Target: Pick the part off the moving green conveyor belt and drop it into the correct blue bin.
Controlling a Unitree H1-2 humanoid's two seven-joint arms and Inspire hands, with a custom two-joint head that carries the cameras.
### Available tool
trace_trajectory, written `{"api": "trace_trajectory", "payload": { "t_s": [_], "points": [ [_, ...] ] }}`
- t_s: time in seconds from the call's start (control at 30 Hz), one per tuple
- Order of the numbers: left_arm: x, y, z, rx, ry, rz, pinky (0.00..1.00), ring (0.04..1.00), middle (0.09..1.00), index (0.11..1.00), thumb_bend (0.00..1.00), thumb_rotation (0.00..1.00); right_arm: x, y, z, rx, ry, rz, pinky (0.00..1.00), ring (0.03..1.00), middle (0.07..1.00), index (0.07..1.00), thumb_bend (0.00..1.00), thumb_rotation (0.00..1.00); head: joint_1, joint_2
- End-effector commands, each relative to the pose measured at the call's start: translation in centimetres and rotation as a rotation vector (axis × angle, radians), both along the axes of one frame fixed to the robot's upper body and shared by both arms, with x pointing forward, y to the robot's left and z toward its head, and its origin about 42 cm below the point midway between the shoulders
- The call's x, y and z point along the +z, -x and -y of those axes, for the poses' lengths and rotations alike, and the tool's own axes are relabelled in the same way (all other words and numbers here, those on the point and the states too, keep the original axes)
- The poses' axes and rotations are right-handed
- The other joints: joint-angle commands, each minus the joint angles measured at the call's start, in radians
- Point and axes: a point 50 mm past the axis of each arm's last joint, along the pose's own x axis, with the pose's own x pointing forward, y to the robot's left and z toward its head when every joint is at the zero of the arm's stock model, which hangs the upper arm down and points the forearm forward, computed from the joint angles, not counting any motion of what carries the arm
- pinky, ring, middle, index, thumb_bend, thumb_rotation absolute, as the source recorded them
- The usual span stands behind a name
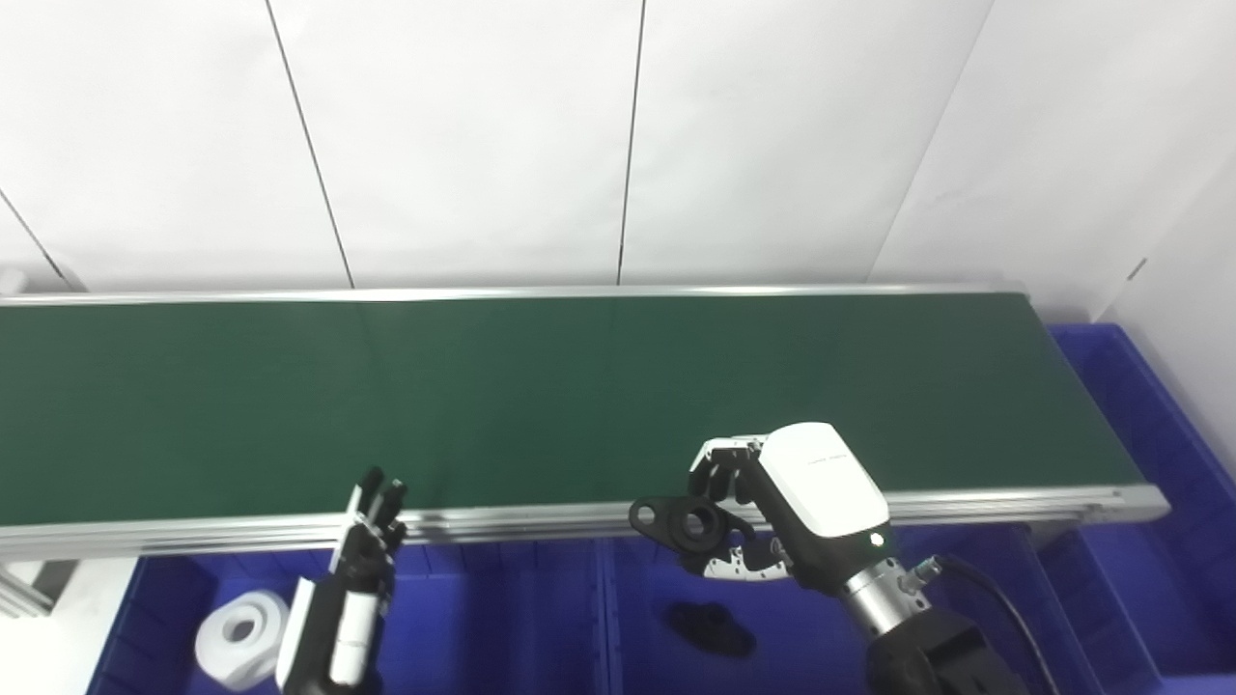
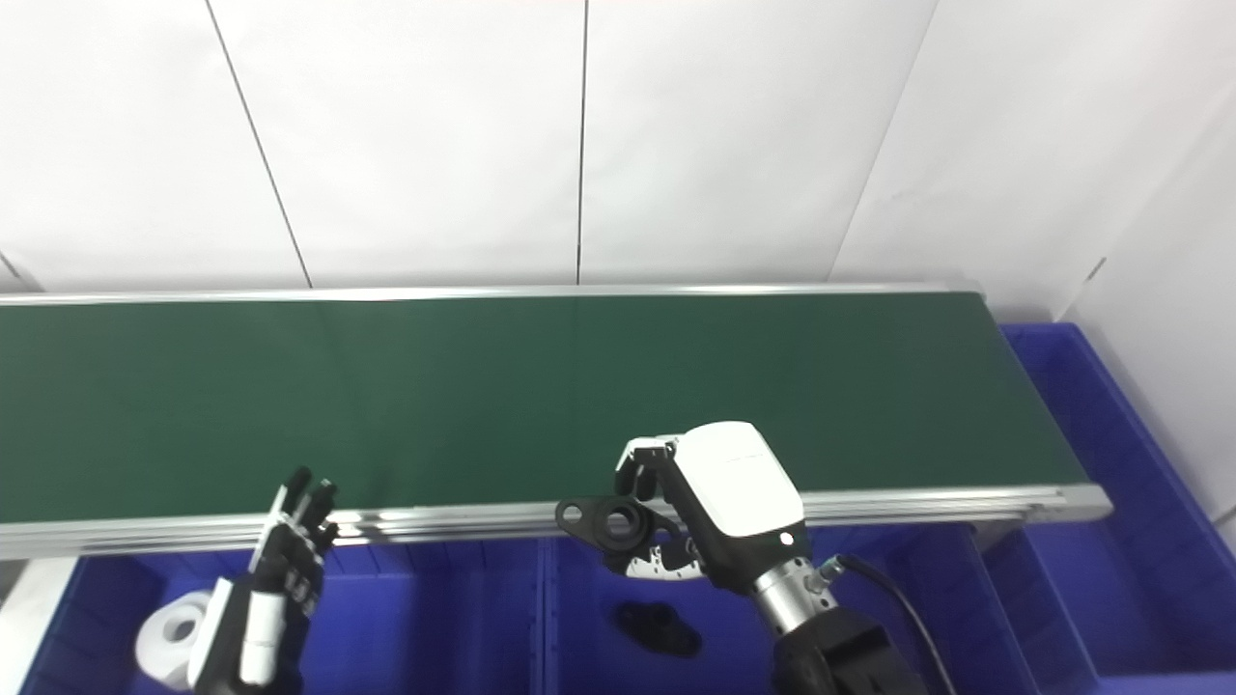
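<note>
My right hand is shut on a black part with a round hole and a small ear. It holds the part over the front rail of the green conveyor belt, above the middle blue bin. A second black part lies in that bin. My left hand is open and empty, fingers pointing up, over the left blue bin. A white ring-shaped part lies in that left bin. The belt surface carries nothing.
Another blue bin stands past the belt's right end. A bin divider separates the left and middle bins. White wall panels rise behind the belt.
</note>
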Motion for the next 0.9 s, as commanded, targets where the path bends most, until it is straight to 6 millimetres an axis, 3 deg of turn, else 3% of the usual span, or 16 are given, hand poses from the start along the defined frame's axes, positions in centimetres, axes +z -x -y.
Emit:
{"api": "trace_trajectory", "payload": {
  "t_s": [0.0, 0.23, 0.4, 0.47, 0.6, 0.63, 0.67, 0.73, 0.8, 0.87],
  "points": [
    [1.0, -0.5, -0.5, -0.022, -0.001, 0.04, 1.0, 1.0, 0.97, 1.0, 0.73, 0.88, 0.4, -0.5, 0.2, -0.037, 0.037, -0.017, 0.3, 0.377, 0.457, 0.489, 0.5, 0.15, -0.007, 0.007],
    [1.6, -0.6, -1.2, -0.025, -0.007, 0.039, 1.0, 1.0, 0.957, 1.0, 0.71, 0.86, -2.1, -1.7, 1.7, -0.122, 0.242, -0.27, 0.33, 0.416, 0.482, 0.492, 0.5, 0.15, 0.0, 0.035],
    [1.9, -0.7, -1.2, -0.026, -0.003, 0.038, 1.0, 1.0, 0.946, 1.0, 0.71, 0.85, -2.7, -2.3, 2.4, -0.201, 0.309, -0.381, 0.27, 0.354, 0.43, 0.488, 0.51, 0.14, 0.007, 0.048],
    [2.0, -0.7, -1.1, -0.026, 0.001, 0.037, 1.0, 1.0, 0.944, 1.0, 0.71, 0.85, -2.9, -2.4, 2.4, -0.218, 0.324, -0.395, 0.25, 0.335, 0.42, 0.516, 0.52, 0.03, 0.012, 0.052],
    [2.1, -0.7, -0.9, -0.023, 0.0, 0.038, 1.0, 1.0, 0.938, 1.0, 0.72, 0.85, -3.2, -2.6, 2.5, -0.239, 0.349, -0.421, 0.22, 0.299, 0.468, 0.495, 0.53, 0.0, 0.025, 0.053],
    [2.1, -0.7, -0.9, -0.022, 0.0, 0.038, 1.0, 1.0, 0.936, 1.0, 0.72, 0.85, -3.3, -2.6, 2.5, -0.235, 0.361, -0.421, 0.29, 0.394, 0.511, 0.627, 0.68, 0.16, 0.025, 0.053],
    [2.2, -0.7, -0.9, -0.022, 0.0, 0.038, 1.0, 1.0, 0.935, 1.0, 0.72, 0.85, -3.4, -2.6, 2.5, -0.25, 0.367, -0.424, 0.32, 0.427, 0.526, 0.671, 0.73, 0.22, 0.031, 0.052],
    [2.3, -0.6, -0.8, -0.024, -0.001, 0.038, 1.0, 1.0, 0.937, 1.0, 0.71, 0.85, -3.6, -2.7, 2.5, -0.284, 0.371, -0.43, 0.51, 0.669, 0.768, 0.797, 0.92, 0.37, 0.036, 0.049],
    [2.3, -0.6, -0.8, -0.027, -0.002, 0.038, 1.0, 1.0, 0.942, 1.0, 0.72, 0.85, -3.5, -2.6, 2.4, -0.301, 0.374, -0.424, 0.62, 0.745, 0.836, 0.842, 0.99, 0.45, 0.041, 0.047],
    [2.3, -0.6, -0.7, -0.027, 0.0, 0.038, 1.0, 1.0, 0.942, 1.0, 0.72, 0.85, -3.4, -2.4, 2.4, -0.304, 0.368, -0.403, 0.65, 0.761, 0.837, 0.848, 1.0, 0.47, 0.049, 0.044]
  ]
}}
